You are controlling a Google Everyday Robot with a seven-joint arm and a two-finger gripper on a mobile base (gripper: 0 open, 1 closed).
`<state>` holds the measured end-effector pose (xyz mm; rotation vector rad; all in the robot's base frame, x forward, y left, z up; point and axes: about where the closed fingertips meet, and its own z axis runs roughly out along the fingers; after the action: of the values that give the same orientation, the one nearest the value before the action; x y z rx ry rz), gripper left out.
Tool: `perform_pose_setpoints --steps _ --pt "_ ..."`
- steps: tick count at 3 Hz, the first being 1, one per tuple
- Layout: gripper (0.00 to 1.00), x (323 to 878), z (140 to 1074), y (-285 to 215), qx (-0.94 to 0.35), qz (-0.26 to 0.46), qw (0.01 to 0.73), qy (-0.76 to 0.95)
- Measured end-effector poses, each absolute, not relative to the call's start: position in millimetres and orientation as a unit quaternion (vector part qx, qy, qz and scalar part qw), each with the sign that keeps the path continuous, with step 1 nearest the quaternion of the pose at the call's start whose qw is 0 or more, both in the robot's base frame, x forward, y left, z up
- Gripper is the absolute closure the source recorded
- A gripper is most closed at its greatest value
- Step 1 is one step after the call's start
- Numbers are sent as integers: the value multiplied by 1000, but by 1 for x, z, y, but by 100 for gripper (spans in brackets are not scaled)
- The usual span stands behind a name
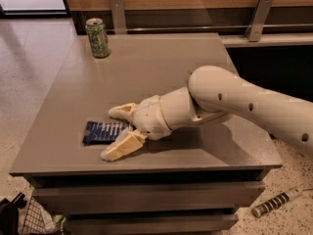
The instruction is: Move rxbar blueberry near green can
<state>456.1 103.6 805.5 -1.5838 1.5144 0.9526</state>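
Low over the near left part of the flat grey table sits the cream-coloured two-finger claw, reaching in from the right on its thick, pale, rounded arm. The claw is half shut, closing, one finger on the far side and the other on the near side of the flat rectangular dark blue snack-bar wrapper. The wrapper lies flat on the table close to the front left edge, its right end between the fingers; rows of white lettering run across it, too small to read. Well away, at the far left corner, the slim light-green drink can stands upright, silver top up, dark markings on its side that cannot be read. Down on the speckled floor at the right lies a striped black-and-white cylinder.
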Motion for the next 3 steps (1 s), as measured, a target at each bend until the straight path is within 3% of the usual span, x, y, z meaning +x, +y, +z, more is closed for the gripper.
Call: perform_pose_setpoints --steps 1,2,3 --pt "85 456 810 104 -617 371 367 589" --pt "100 456 811 104 -617 371 367 589" --pt "100 456 811 104 -617 371 367 589"
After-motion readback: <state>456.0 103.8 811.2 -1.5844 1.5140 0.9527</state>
